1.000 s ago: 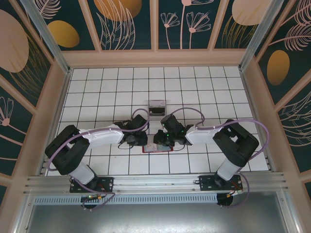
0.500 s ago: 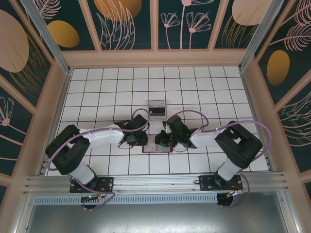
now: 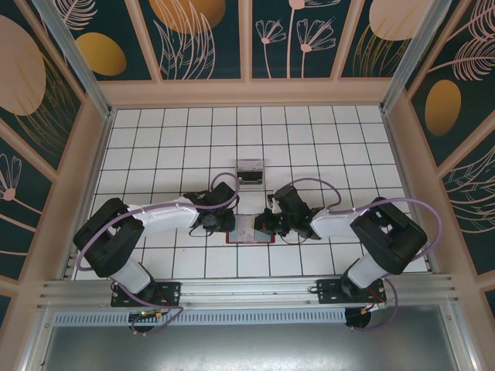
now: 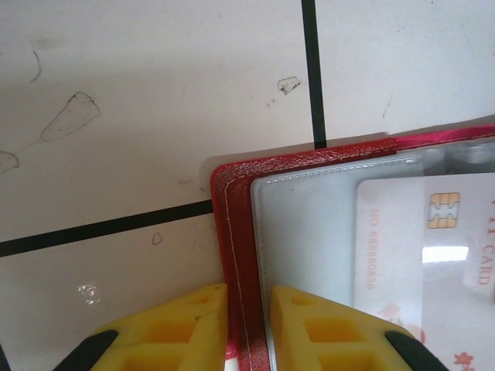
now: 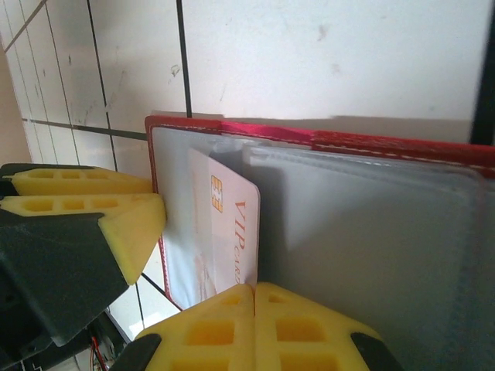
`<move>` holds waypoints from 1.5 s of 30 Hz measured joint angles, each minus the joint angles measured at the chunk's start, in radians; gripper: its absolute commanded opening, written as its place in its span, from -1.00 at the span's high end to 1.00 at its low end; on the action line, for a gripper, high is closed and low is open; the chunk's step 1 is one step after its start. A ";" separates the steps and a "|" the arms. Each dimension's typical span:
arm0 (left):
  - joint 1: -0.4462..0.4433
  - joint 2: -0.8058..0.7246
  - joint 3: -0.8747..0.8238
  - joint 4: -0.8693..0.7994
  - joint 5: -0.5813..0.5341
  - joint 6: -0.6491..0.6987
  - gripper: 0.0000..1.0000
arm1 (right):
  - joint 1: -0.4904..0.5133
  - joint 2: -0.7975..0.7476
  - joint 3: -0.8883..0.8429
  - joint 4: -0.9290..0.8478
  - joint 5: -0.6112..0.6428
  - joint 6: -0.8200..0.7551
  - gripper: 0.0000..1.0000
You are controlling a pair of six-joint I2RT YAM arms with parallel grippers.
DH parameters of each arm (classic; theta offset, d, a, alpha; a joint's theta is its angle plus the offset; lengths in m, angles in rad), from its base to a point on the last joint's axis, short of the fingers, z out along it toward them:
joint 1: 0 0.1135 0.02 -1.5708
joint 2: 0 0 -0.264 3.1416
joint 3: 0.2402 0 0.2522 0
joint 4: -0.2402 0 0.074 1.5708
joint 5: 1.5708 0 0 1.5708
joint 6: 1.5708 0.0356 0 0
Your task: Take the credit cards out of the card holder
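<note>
- Near the front of the white tiled table (image 3: 178, 139), between the 2 arms: card holder (image 3: 246, 232), lying open and flat, red rim around the outside, clear sleeves facing up.
- At the holder's left edge: left gripper (image 4: 247, 309), yellow fingers (image 4: 186, 328) close together with just a narrow gap, the red stitched border passing between them, clamped on that border.
- Inside the holder, close to the middle fold: credit card (image 5: 232, 224), pale, with a gold chip and "VIP" lettering along it; 1 card to be made out.
- From the left wrist view: same card seen through the clear sleeve of the left half, chip end nearest the red rim, a bright reflection across it.
- Low over the holder, at the card's near edge: right gripper (image 5: 254, 297), pads pressed fully together with no gap, tips touching the card's edge where it meets the right-hand sleeve.
- Impossible to tell whether the card's edge is nipped between those 2 pads or only touched by them.
- Beyond the holder, farther from the arm bases: small box (image 3: 250, 171), standing on the tiles, apart from the holder and from both grippers.
</note>
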 measured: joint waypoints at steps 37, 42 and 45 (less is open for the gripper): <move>0.000 -0.112 0.006 -0.005 -0.031 0.003 0.43 | -0.063 -0.241 0.209 -0.456 0.251 -0.436 1.00; 0.000 -0.139 0.003 0.002 -0.046 0.003 0.42 | -0.065 -0.231 0.316 -0.536 0.357 -0.693 1.00; 0.000 -0.155 -0.017 0.020 -0.045 0.003 0.42 | -0.065 -0.227 0.366 -0.574 0.385 -0.883 1.00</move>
